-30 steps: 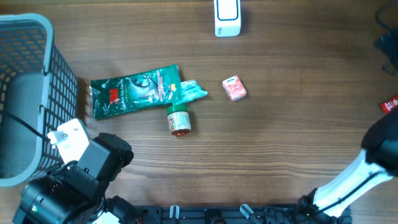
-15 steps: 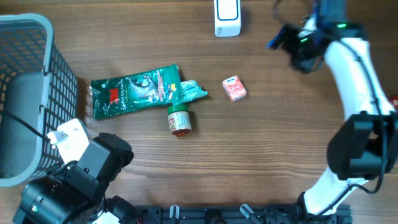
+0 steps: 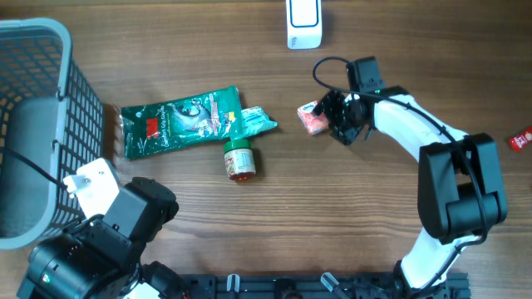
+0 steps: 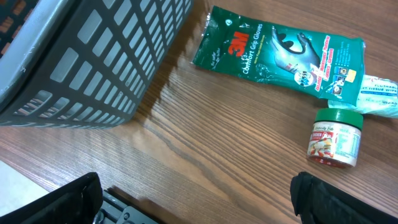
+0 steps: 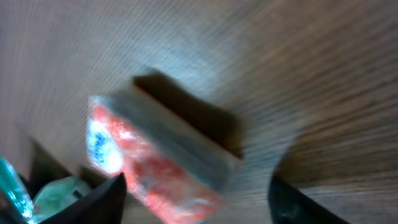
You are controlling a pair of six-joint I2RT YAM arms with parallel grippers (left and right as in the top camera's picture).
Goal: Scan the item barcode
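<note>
A small pink-red box point(image 3: 311, 119) lies on the wooden table, right of centre. My right gripper point(image 3: 327, 116) has come down at its right side. In the right wrist view, blurred by motion, the box point(image 5: 155, 162) sits between the two dark fingers of the right gripper point(image 5: 199, 202). The jaws are open, with a gap showing on the right side of the box. My left gripper point(image 4: 199, 205) stays high at the near left, wide open and holding nothing. No barcode can be made out on the box.
A green glove pack point(image 3: 179, 122), a teal tissue pack point(image 3: 259, 122) and a green-lidded jar point(image 3: 238, 159) lie left of the box. A grey basket point(image 3: 37, 41) stands at the far left. A white device point(image 3: 303, 23) is at the back edge, a red item point(image 3: 521, 139) at the right edge.
The right arm swung in from the right edge, passed over the back of the table and dropped to the pink box, its jaws narrowing. The left arm and the items have not moved.
</note>
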